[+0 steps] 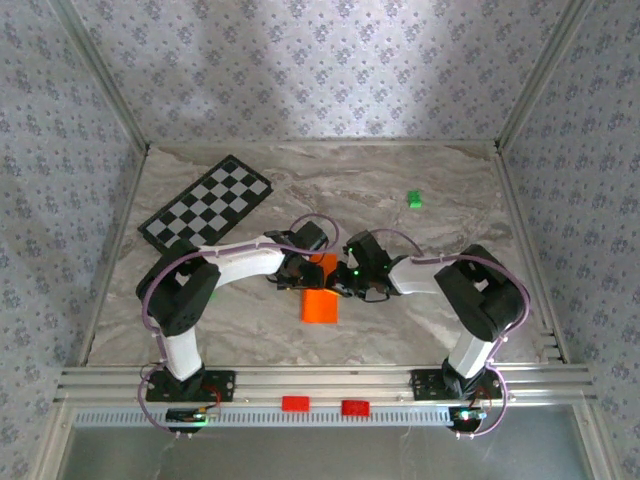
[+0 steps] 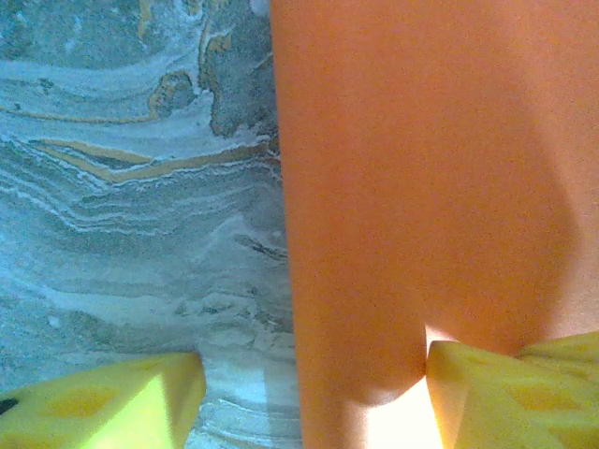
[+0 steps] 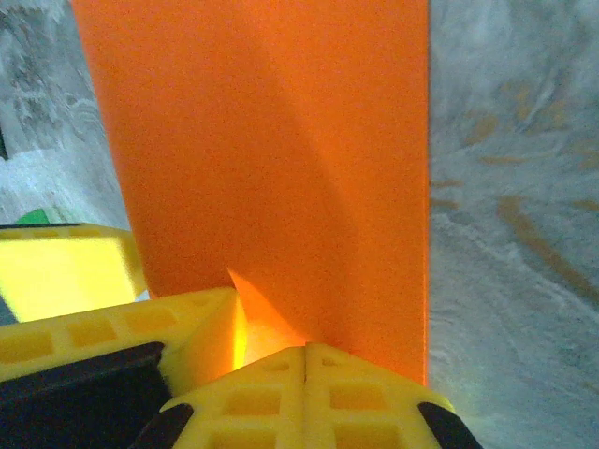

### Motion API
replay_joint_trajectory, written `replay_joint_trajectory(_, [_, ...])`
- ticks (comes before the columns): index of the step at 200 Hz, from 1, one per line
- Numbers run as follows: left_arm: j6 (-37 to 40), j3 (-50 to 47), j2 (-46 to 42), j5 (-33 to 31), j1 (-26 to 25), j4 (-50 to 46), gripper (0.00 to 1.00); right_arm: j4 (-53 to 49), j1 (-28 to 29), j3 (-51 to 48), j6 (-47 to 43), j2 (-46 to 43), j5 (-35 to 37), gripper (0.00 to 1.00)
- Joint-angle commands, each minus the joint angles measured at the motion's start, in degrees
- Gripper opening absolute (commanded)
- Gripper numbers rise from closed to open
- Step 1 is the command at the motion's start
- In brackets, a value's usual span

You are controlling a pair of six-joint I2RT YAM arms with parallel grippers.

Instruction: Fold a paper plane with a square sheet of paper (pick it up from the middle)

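The worktop (image 1: 440, 300) looks like stone, light brown and grey with wavy lines. Up close, the wavy lines are white, grey and a bit yellow.

A black-and-white checkered board (image 1: 207, 205) lies flat on the worktop at about 10 o'clock. It is turned at a slant, with one end near the left wall.

A small green block (image 1: 413, 199) sits by itself at about 1 o'clock, well apart from the board.

At 6 o'clock a silver metal rail (image 1: 120, 382) runs along the near edge. Two little red blocks (image 1: 295, 404) sit side by side on it.

Walls (image 1: 320, 70) with grey flowery paper stand at 9, 12 and 3 o'clock.
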Motion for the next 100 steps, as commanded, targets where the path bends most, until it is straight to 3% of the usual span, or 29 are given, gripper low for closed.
replay_joint_trajectory(1, [-0.1,-3.0,6.9,6.0,-1.2,11.5,0.66,-1.9,0.7,1.1,-1.6,1.7,-0.7,0.0])
replay_joint_trajectory(39, [-0.6,-3.0,6.0,6.5,-1.2,11.7,0.67,-9.7,1.3,-3.0,-5.2,1.9,4.7,0.0])
replay_joint_trajectory(100, [-1.4,-3.0,-7.2,6.0,-1.0,10.0,0.68,-12.9,-0.7,-7.1,-11.2,-0.9,2.4,0.0])
